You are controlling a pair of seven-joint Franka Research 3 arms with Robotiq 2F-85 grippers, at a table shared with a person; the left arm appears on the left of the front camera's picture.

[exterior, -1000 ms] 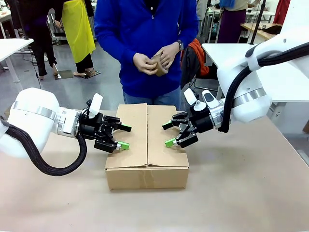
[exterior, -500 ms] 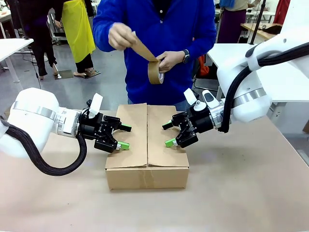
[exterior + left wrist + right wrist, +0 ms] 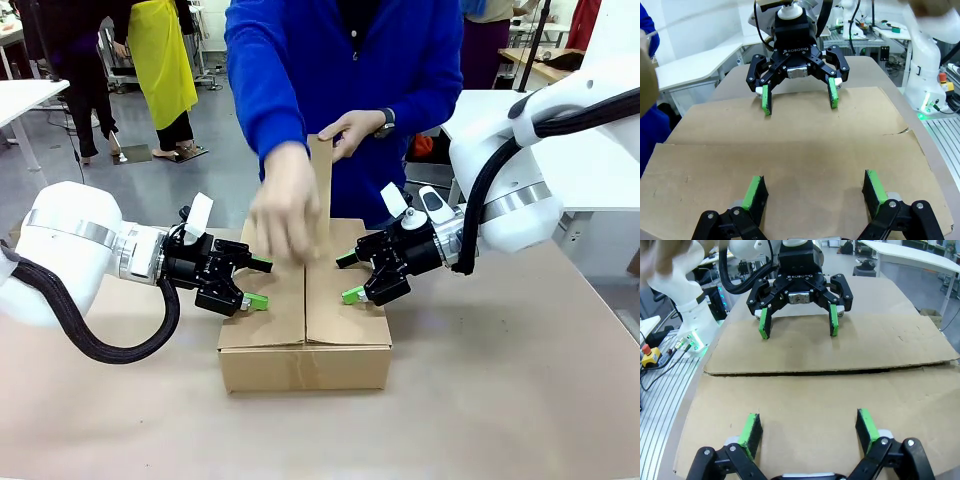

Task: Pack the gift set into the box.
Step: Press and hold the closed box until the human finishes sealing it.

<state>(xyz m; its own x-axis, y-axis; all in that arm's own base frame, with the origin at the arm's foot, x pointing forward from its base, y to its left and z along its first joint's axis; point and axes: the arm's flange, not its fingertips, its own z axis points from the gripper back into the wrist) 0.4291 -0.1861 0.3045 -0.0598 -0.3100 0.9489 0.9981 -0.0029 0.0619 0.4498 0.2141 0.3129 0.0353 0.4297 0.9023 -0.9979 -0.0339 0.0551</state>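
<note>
The box (image 3: 305,330) stands in the middle of the table with its top flaps folded shut; the seam (image 3: 830,371) runs between my two grippers. The gift set is hidden. My left gripper (image 3: 258,283) is open, its green pads low over the left flap (image 3: 790,155). Over the right flap (image 3: 805,405), my right gripper (image 3: 348,278) is open too. Each wrist view shows its own pads (image 3: 754,192) (image 3: 866,424) down at the cardboard. A person in blue pulls a strip of brown tape (image 3: 322,180) down towards the seam with one hand (image 3: 285,215).
The person's other hand (image 3: 355,128) holds the tape's upper end above the box's far edge. Bare tan table (image 3: 500,400) lies in front and to both sides. White tables (image 3: 25,95) stand farther back, with other people behind.
The person has leaned in and drawn the tape strip from chest height down to the box's far edge. Both grippers have stayed where they were, open over the flaps.
</note>
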